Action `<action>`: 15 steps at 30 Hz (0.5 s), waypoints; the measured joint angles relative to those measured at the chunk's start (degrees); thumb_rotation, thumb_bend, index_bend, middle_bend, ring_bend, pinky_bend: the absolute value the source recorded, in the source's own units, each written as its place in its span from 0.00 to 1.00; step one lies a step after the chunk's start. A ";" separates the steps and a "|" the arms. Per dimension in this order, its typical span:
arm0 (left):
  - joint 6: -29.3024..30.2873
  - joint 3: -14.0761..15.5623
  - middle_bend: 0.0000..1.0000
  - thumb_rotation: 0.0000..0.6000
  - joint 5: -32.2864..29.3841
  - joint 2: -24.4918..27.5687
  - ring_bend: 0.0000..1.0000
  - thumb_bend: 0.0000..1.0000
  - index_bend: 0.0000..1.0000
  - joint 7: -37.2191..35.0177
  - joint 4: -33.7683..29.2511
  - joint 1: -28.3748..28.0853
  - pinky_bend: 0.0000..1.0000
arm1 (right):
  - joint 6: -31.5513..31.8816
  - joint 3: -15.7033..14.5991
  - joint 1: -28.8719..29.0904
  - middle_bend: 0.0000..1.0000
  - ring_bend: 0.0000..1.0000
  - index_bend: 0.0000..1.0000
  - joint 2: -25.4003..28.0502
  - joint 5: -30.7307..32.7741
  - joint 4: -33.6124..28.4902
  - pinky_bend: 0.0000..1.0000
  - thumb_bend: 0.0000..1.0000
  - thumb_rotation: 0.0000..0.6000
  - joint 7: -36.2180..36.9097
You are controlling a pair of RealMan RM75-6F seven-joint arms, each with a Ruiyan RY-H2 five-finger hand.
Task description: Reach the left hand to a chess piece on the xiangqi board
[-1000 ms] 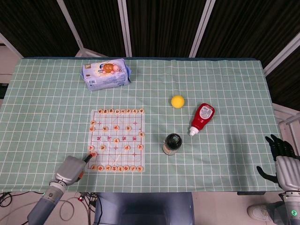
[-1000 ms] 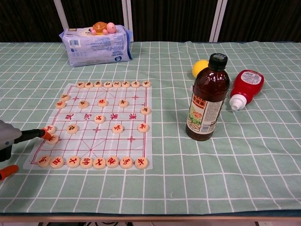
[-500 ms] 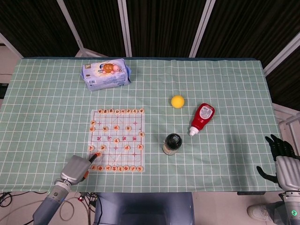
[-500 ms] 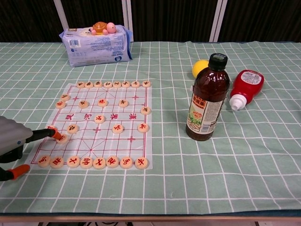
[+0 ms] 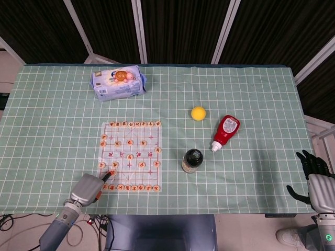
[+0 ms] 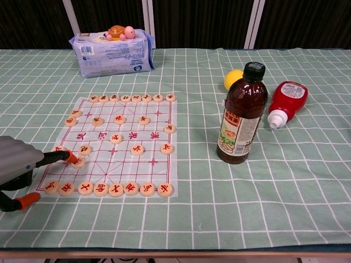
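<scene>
The xiangqi board (image 5: 147, 159) (image 6: 123, 164) lies left of the table's centre, with several round wooden pieces on it. My left hand (image 5: 88, 189) (image 6: 17, 164) is at the board's near left corner. One orange-tipped finger (image 6: 64, 156) stretches out over the board's left side, and its tip touches a chess piece (image 6: 79, 161) (image 5: 112, 171) in the second row from the front. Another fingertip (image 6: 26, 201) hangs apart, lower down off the board. The hand holds nothing. My right hand (image 5: 313, 177) stays at the table's far right edge, fingers spread and empty.
A dark sauce bottle (image 6: 242, 114) (image 5: 192, 160) stands right of the board. A red squeeze bottle (image 5: 225, 131) lies beyond it, near a yellow ball (image 5: 198, 113). A pack of wipes (image 5: 118, 84) with small toys on top sits at the back left.
My left hand has slid rightward along the board's near left side. Its fingertip pushed a piece from the left edge further in. The right hand has stayed still.
</scene>
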 measured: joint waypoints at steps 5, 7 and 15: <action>0.22 0.22 1.00 1.00 0.23 0.12 0.82 0.40 0.14 -0.30 -0.23 -0.07 0.90 | 0.05 0.00 -0.01 0.00 0.00 0.00 0.01 -0.05 0.01 0.00 0.29 1.00 0.01; 0.51 0.21 1.00 1.00 0.79 0.32 0.81 0.39 0.11 -0.88 -0.48 -0.04 0.90 | 0.07 -0.01 -0.03 0.00 0.00 0.00 0.02 -0.08 0.00 0.00 0.29 1.00 0.07; 4.98 0.08 0.84 1.00 9.16 2.24 0.58 0.22 0.01 -8.00 -1.33 1.24 0.68 | 0.20 -0.11 -0.05 0.00 0.00 0.00 0.01 -0.36 0.07 0.00 0.29 1.00 -0.04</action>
